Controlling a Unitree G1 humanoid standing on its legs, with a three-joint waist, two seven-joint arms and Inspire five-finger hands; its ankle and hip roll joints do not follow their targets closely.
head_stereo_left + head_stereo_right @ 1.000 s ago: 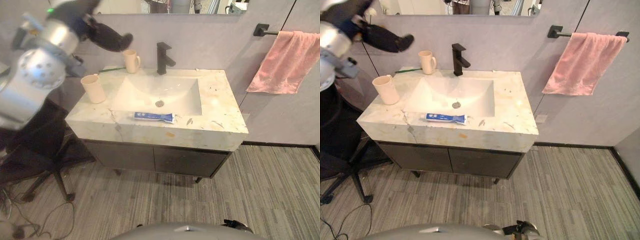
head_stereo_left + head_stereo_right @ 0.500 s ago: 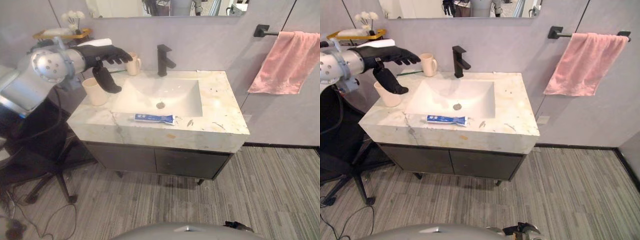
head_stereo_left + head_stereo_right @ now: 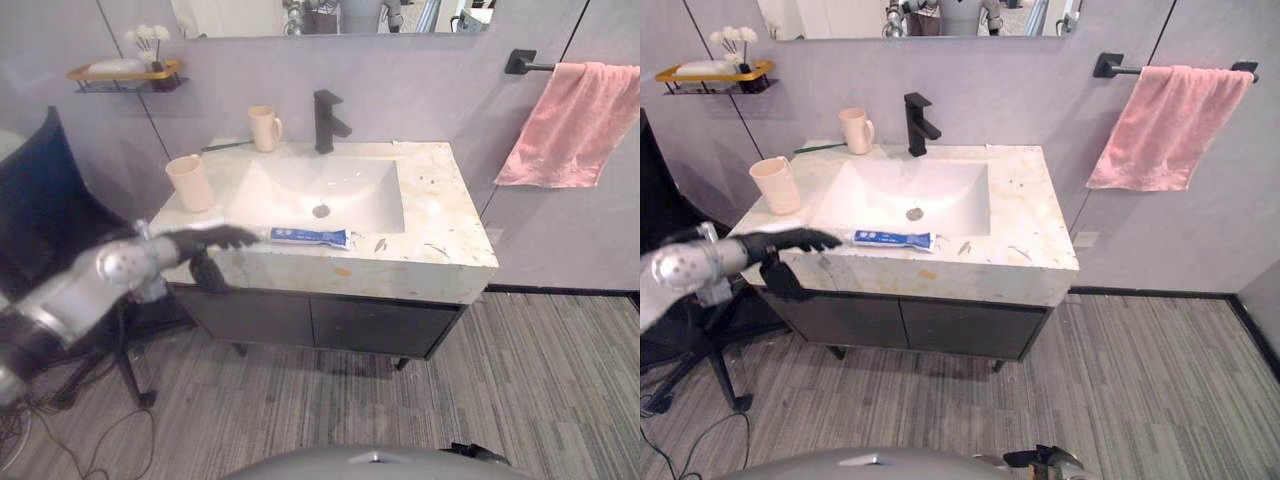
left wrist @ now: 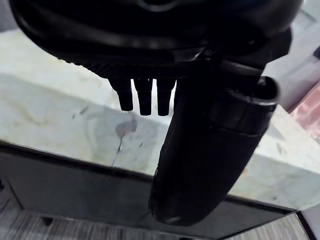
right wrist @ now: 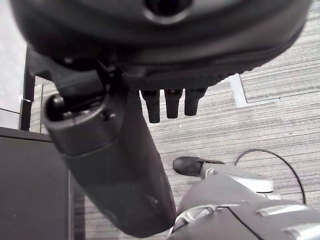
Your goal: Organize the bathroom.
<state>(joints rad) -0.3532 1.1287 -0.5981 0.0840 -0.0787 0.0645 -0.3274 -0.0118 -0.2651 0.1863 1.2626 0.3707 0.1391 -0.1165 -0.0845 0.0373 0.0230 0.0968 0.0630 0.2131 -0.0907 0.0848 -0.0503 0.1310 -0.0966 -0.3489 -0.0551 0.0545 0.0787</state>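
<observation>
Down from beside the cups, the left hand now sits low at the front left edge of the marble surface, its fingers stretched out straight and loosely together, holding nothing, thumb hanging below the edge. Fingertips point toward the toothpaste tube, which lies flat on the front rim just ahead of them, apart from the hand. Behind the tube is the white basin with a black faucet at its back. One beige cup stands on the left side of the surface; a second, handled cup stands at the back left near the faucet, with a green toothbrush lying beside it. A pink towel hangs on a wall bar to the right. The right hand hangs over the floor, fingers relaxed and empty.
</observation>
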